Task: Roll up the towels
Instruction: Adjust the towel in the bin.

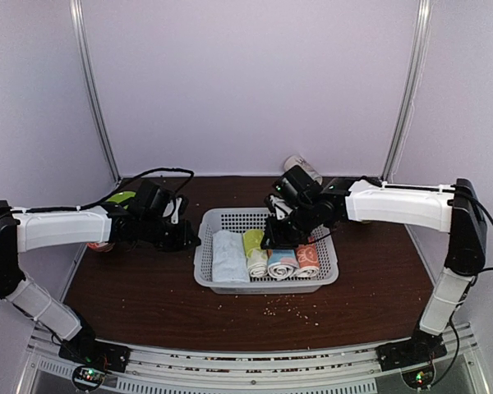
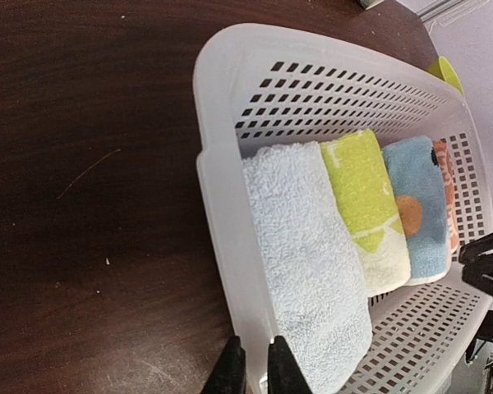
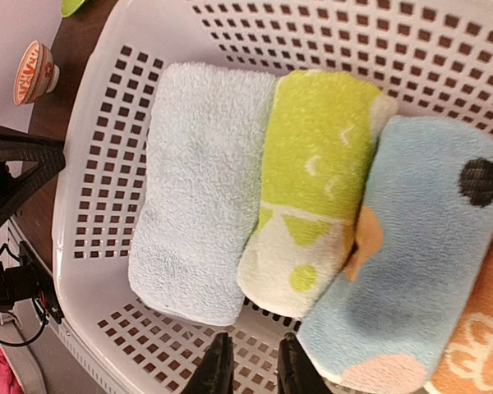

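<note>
A white perforated basket (image 1: pixel 263 283) holds several rolled towels side by side. The light blue spotted towel (image 1: pixel 282 263) and the peach-orange towel (image 1: pixel 307 258) lie rolled at the right end. They also show in the right wrist view, light blue (image 3: pixel 419 246) and peach-orange (image 3: pixel 485 328). A pale blue-white roll (image 1: pixel 228 256) and a yellow-green roll (image 1: pixel 255 253) lie to their left. My left gripper (image 2: pixel 257 365) hovers nearly closed and empty by the basket's left rim (image 2: pixel 222 205). My right gripper (image 3: pixel 255 369) hovers inside the basket, slightly open and empty, near the ends of the rolls.
A red-patterned bowl (image 3: pixel 34 72) and a green object (image 1: pixel 122 197) sit left of the basket behind my left arm. A pale cylinder (image 1: pixel 300 167) lies at the back wall. Crumbs (image 1: pixel 287 305) are scattered on the dark table in front of the basket.
</note>
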Controlling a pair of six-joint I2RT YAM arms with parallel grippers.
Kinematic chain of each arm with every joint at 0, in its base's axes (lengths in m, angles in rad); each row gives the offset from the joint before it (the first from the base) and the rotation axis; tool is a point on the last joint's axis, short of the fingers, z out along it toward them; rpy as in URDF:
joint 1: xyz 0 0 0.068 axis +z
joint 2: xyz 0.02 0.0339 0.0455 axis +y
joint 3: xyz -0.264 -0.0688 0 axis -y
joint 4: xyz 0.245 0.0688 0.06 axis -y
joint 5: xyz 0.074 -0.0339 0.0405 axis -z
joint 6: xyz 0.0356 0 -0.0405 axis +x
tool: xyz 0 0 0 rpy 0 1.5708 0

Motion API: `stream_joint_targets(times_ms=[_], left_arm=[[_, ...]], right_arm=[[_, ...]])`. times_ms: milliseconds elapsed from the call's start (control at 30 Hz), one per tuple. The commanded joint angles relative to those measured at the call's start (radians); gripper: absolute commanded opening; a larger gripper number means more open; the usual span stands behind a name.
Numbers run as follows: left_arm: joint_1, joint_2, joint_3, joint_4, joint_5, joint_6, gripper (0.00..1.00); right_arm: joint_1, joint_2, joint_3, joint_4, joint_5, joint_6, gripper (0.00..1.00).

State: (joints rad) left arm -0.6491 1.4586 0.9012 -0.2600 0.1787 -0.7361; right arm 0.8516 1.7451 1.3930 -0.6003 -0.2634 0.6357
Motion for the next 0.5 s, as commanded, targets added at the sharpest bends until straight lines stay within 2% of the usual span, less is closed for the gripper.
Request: stream_joint_targets(times_ms=[0, 233, 467], left_arm=[[-0.007, 0.005, -0.034, -0.036, -0.001, -0.005, 0.10], [-0.008, 0.013, -0.038, -0.039, -0.005, -0.002, 0.10], [-0.008, 0.019, -0.038, -0.044, -0.007, -0.002, 0.10]], right_arm=[[0.021, 0.045, 0.041, 0.058, -0.064, 0.035, 0.21], [0.019, 0.117, 0.013, 0.017, -0.005, 0.034, 0.18], [0.014, 0.118, -0.042, -0.020, 0.080, 0.055, 0.16]])
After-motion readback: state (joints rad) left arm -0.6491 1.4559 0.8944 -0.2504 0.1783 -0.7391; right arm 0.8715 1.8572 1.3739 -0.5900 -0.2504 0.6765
